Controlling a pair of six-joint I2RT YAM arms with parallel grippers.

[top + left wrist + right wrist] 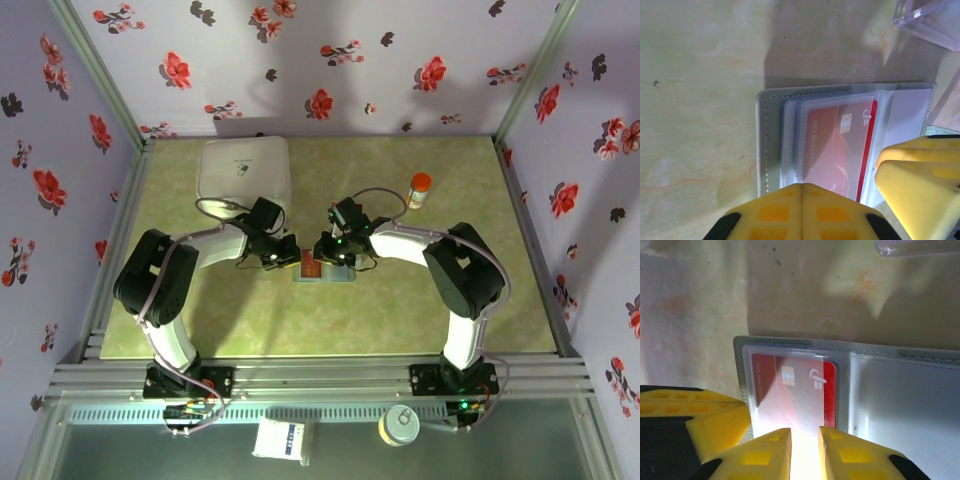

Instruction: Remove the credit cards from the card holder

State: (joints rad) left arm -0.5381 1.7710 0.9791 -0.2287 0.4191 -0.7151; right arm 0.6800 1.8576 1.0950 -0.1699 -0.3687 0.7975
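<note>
Card holder (335,278): lies open and flat at the middle of the table (200,320), inner faces up, between the two wrists. White box (245,170) at its 11 o'clock, well apart. Orange-capped bottle (420,188) at its 2 o'clock, upright, also apart.

Red card (792,395): sits in the panel toward 9 o'clock in the right wrist view, chip face up. Mostly under a cloudy clear sleeve, with a bare red strip along the edge nearest the fold. Not yet out of the holder.

Left claw (802,192): closed tight, yellow fingers meeting in a single seam. Tips over the near edge of the red card, at 6 o'clock in the left wrist view. Cannot tell whether card or sleeve is nipped between them.

Right claw (805,432): fingers a narrow slit apart, bright glare in the gap. Tips at the near edge of the same panel, at 6 o'clock in the right wrist view. Cannot tell whether anything is gripped.

Other claw's yellow finger just beside in each wrist view: at 4 o'clock in the left one, at 8 o'clock in the right one.

Clear tray (932,22): at 1 o'clock beyond the holder in the left wrist view, not touching it.
</note>
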